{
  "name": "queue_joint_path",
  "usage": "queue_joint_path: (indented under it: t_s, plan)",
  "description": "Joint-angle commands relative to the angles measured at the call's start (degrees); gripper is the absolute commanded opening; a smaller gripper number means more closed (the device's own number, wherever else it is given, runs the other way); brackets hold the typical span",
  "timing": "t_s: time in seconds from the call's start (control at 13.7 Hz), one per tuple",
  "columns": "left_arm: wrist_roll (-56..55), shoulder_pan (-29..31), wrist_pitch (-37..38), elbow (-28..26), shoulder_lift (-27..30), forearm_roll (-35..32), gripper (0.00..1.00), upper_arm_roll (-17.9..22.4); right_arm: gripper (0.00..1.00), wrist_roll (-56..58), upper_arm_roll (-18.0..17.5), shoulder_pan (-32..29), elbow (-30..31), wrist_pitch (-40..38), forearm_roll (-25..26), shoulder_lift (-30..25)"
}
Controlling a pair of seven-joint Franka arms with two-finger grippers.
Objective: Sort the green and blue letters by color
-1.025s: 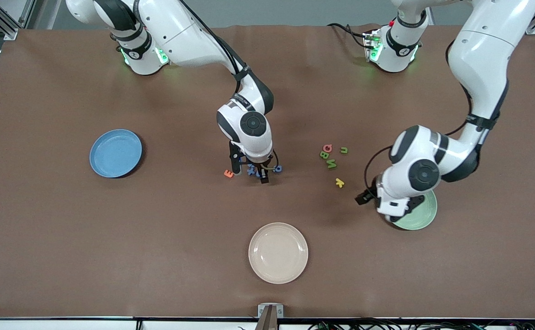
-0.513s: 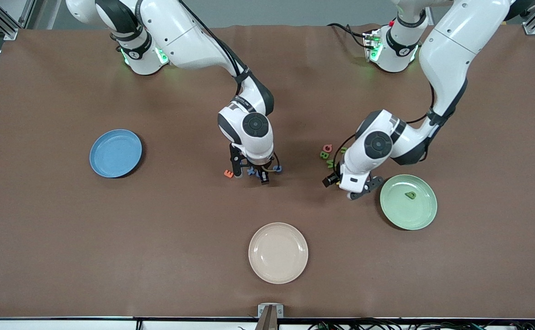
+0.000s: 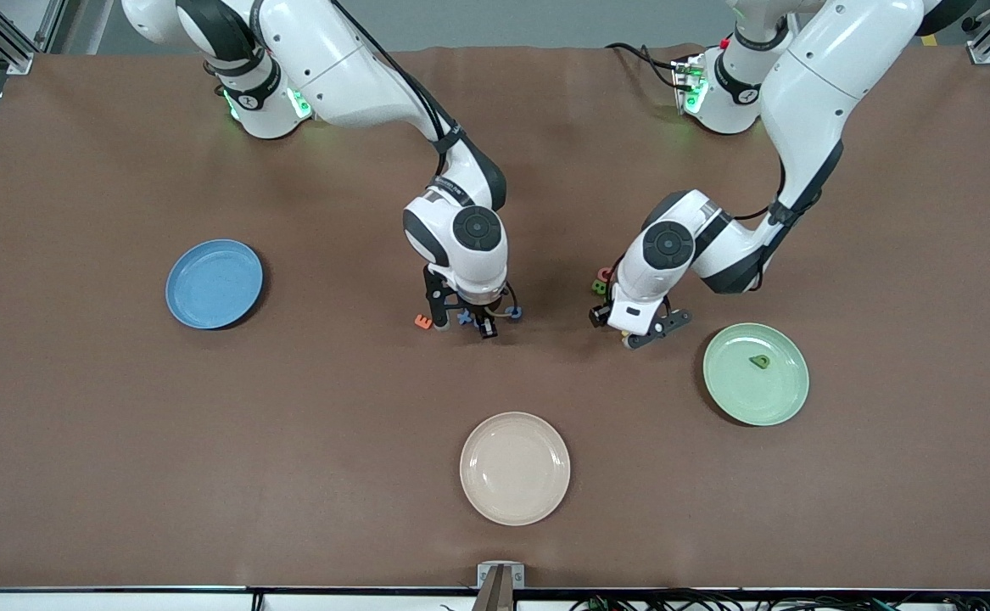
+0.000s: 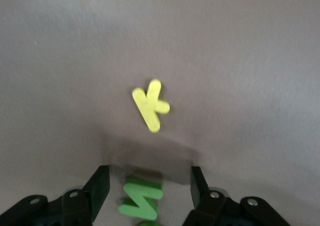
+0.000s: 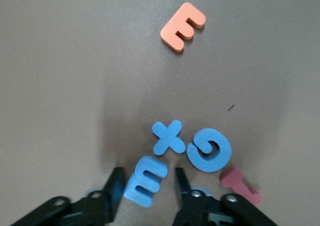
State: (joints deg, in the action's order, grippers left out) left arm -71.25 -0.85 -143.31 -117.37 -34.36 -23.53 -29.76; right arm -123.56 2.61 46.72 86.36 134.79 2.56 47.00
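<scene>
Okay, we see the right end effector (image 5: pixel 145 191) low on the counter (image 3: pixel 291 424), fingers closing on a blue E (image 5: pixel 145 180) beside a blue X (image 5: pixel 168 138). Left end effector (image 4: pixel 148 188) parted around a green N (image 4: pixel 141 200); one green letter (image 3: pixel 760 361) in the green plate (image 3: pixel 779 406).

- Brown surface (image 3: pixel 121 441): matt, cloth-like, faintly creased
- Letters, such as the blue E (image 5: pixel 145 181): matt, foam-like
- Cream plate (image 3: pixel 515 468): smooth, slight sheen
- Arm shells: glossy white plastic
</scene>
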Motion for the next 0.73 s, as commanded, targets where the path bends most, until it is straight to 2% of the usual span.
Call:
queue_joint_path:
  t_s: [0.0,0.15,0.22,0.37,0.44,0.66]
  plan:
    - [-2.23,-1.34,-0.84,-2.86,2.01,-1.08,0.66,0.14,0.18,-1.07,0.46,0.39,-1.37,1.09,1.92,2.04]
    - [-2.23,-1.26,-0.84,-3.31,2.10,-1.08,0.51,0.14,0.06,-0.98,0.46,0.39,-1.37,1.09,1.92,2.13]
    - [-2.23,-1.26,-0.84,-3.22,2.10,-1.08,0.33,0.14,0.02,-0.63,0.46,0.39,-1.46,1.09,2.01,2.13]
    - [-1.88,-0.82,-0.75,-3.04,2.80,-1.16,0.08,0.06,0.00,0.25,0.46,-0.04,-1.64,0.21,3.49,1.69]
    - [-1.62,-0.56,-0.40,-2.69,3.50,-1.08,0.02,0.06,0.00,1.56,0.38,-0.39,-2.51,-2.14,3.76,1.34]
    - [-1.27,-0.12,0.48,-0.33,7.10,-1.08,0.00,0.49,0.00,8.58,-0.15,-2.49,-8.04,-13.73,2.98,0.20]
